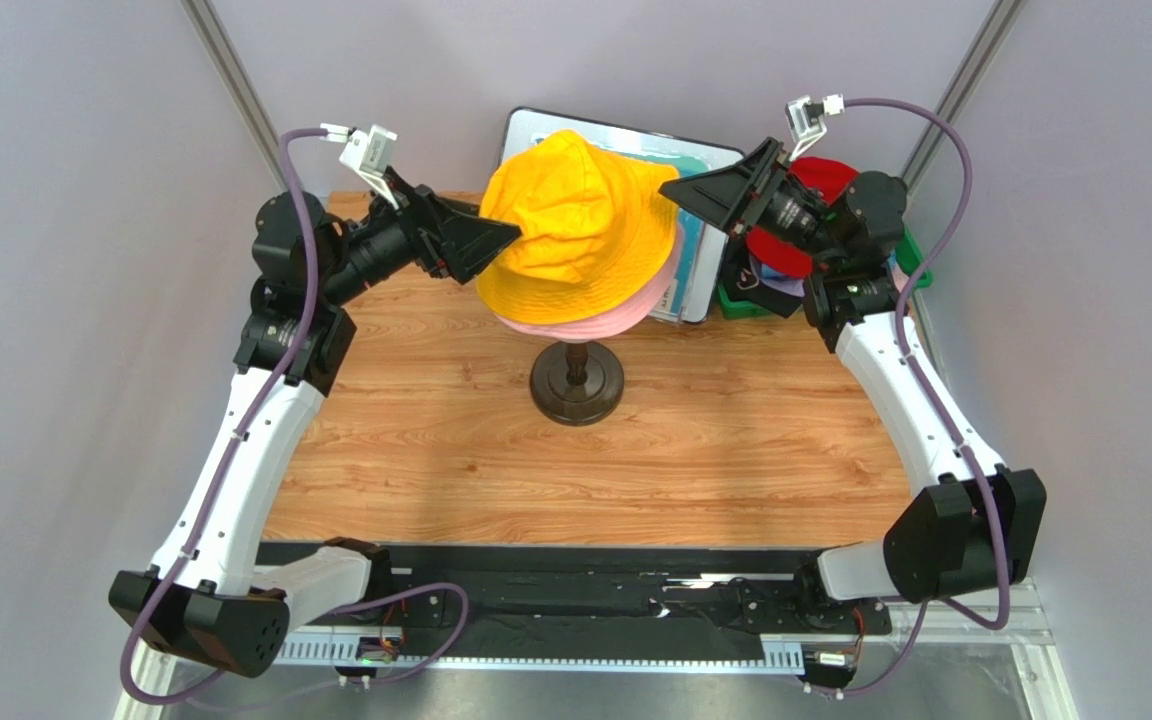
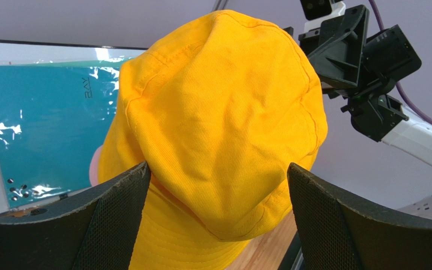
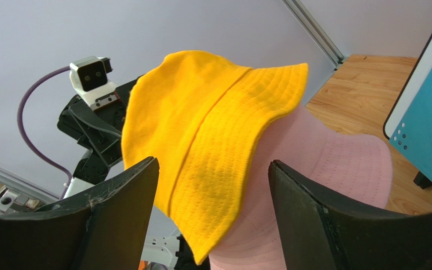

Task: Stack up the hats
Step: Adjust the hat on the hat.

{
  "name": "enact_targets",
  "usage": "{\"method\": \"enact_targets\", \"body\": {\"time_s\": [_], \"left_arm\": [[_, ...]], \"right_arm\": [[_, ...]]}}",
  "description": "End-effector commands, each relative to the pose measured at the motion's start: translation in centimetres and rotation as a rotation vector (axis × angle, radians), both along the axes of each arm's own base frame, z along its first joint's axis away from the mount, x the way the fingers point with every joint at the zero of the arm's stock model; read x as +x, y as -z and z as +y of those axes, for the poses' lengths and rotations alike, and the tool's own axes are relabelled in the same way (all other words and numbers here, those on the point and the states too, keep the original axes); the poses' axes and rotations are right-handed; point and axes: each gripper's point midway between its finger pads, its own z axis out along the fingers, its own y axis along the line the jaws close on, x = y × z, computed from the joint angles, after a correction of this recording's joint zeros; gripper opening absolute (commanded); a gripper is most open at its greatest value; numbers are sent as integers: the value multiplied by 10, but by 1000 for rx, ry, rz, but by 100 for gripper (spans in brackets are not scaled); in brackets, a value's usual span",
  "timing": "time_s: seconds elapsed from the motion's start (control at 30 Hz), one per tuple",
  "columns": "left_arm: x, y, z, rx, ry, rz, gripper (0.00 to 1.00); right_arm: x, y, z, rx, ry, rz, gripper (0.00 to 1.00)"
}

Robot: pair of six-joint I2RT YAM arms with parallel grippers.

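Wood table point(image 1: 778, 450), grey walls. Orange-yellow hat point(image 1: 575, 225) sits tilted over pink hat point(image 1: 605, 320) on stand point(image 1: 578, 384), frame centre. Left end effector point(image 1: 512, 234), right end effector point(image 1: 669, 188) flank brim, jaws apart on both, likely to seat it evenly.

Dark round stand base point(image 1: 576, 384) on wooden table point(image 1: 417, 450); teal sheet point(image 2: 43, 129) behind.

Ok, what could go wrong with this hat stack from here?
1. The orange-yellow hat sits skewed on the pink hat, with one side of its brim lifted, so it may slide off.
2. The right gripper, open, straddles that brim. Closing and pulling away could drag both hats or tip the narrow pedestal stand.
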Motion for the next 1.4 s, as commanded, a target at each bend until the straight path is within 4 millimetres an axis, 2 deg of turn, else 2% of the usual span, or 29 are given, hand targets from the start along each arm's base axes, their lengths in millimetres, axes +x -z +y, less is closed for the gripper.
{"method": "enact_targets", "body": {"time_s": [0.0, 0.17, 0.23, 0.3, 0.33, 0.37, 0.43, 0.57, 0.67, 0.83, 1.03, 1.2, 1.37], "left_arm": [[-7, -10, -3, -15, 22, -42, 95], [-7, -10, -4, -14, 25, -42, 95], [-6, -8, -5, -14, 31, -38, 95], [-7, -9, -6, -15, 36, -41, 95], [-7, -9, -6, -16, 39, -41, 95], [-7, -8, -7, -15, 42, -39, 95], [-6, -7, -6, -16, 38, -37, 95], [-7, -8, -4, -16, 21, -47, 96], [-9, -9, 0, -16, -3, -60, 96], [-12, -10, 6, -17, -38, -86, 97], [-17, -6, 16, -10, -94, -104, 98], [-12, 3, 8, -11, -52, -70, 97], [-2, 20, 1, -6, -23, -8, 95]], "right_arm": [[-18, -27, -1, 28, -14, -89, 76], [-15, -21, 8, 30, -49, -71, 77], [-17, -21, 13, 28, -65, -77, 73], [-16, -21, 17, 27, -74, -81, 62], [-17, -21, 19, 26, -78, -77, 38], [-14, -20, 18, 23, -62, -79, 23], [-8, -11, 16, 0, -29, -40, 0], [12, 15, 6, -57, 101, 16, 0], [18, 31, 2, -63, 150, 52, 0], [19, 46, -1, -66, 173, 97, 0], [24, 74, -7, -97, 221, 161, 0], [25, 96, -8, -122, 235, 207, 0], [24, 109, -13, -154, 262, 225, 0]]}}
